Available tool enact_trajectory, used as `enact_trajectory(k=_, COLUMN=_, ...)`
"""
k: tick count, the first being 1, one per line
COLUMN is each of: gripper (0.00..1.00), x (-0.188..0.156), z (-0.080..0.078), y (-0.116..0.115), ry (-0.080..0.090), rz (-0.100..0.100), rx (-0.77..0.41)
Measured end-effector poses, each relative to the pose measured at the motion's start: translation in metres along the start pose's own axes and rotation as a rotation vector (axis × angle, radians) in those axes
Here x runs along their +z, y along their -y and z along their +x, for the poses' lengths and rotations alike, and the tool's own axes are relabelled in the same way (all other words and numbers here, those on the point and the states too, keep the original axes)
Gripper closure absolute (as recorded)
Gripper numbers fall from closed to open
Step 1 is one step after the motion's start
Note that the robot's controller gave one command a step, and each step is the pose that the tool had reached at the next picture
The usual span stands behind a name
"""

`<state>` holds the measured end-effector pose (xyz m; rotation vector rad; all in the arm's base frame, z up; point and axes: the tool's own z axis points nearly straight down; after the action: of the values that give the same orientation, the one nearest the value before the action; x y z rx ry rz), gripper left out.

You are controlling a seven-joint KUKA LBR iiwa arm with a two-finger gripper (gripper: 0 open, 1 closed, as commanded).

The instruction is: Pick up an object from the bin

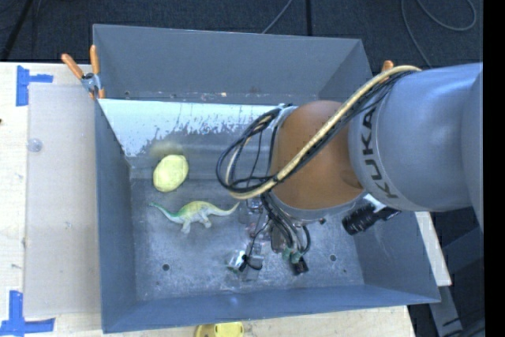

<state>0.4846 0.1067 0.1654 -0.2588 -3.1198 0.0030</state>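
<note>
My gripper hangs low over the front middle of the bin floor, below the orange wrist cover. Its two fingertips stand apart, so it is open, and only bare floor lies between them. A green toy dinosaur with a long neck and tail lies on the floor just left of the gripper, its tail reaching toward the gripper body. A pale yellow-green rounded lump, like a small lemon, rests further back and left, near the foot of the bin's rear wall.
The arm and its looped cables cover the right half of the bin. Bare grey floor lies along the front and left of the dinosaur. The bin's sloped walls rise close on all sides.
</note>
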Motion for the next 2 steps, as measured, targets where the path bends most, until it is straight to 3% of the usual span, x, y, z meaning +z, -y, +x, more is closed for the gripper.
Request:
enact_trajectory(k=1, gripper=0.00, x=-0.011, z=-0.004, y=0.000, ry=0.004, rz=0.001, rx=-0.001)
enact_trajectory(k=2, gripper=0.00, x=0.005, z=-0.004, y=0.002, ry=0.000, rz=0.000, rx=-0.274)
